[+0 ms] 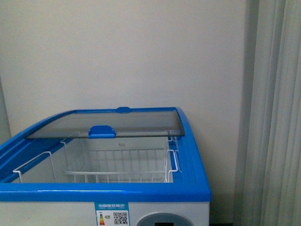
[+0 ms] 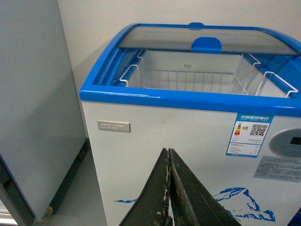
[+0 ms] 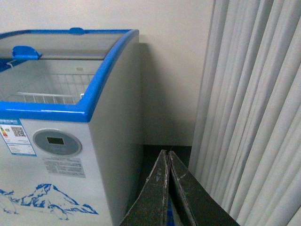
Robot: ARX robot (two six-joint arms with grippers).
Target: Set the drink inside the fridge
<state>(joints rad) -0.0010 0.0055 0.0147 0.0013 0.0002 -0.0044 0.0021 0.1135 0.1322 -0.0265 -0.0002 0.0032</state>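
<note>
The fridge (image 1: 155,190), a white chest freezer with a blue top rim, fills the lower front view. Its glass lid (image 1: 113,123) is slid back, so the front half stands open over white wire baskets (image 1: 117,165). In the left wrist view the fridge (image 2: 188,141) is straight ahead and my left gripper (image 2: 168,151) is shut, empty, low before its white front wall. In the right wrist view my right gripper (image 3: 168,153) is shut, empty, beside the fridge's right corner (image 3: 113,141). The drink is out of view.
A plain grey-white cabinet on casters (image 2: 33,108) stands just left of the fridge. Pale curtains (image 3: 254,113) hang to its right, with a narrow dark floor gap (image 3: 164,148) between. A cream wall (image 1: 141,52) lies behind.
</note>
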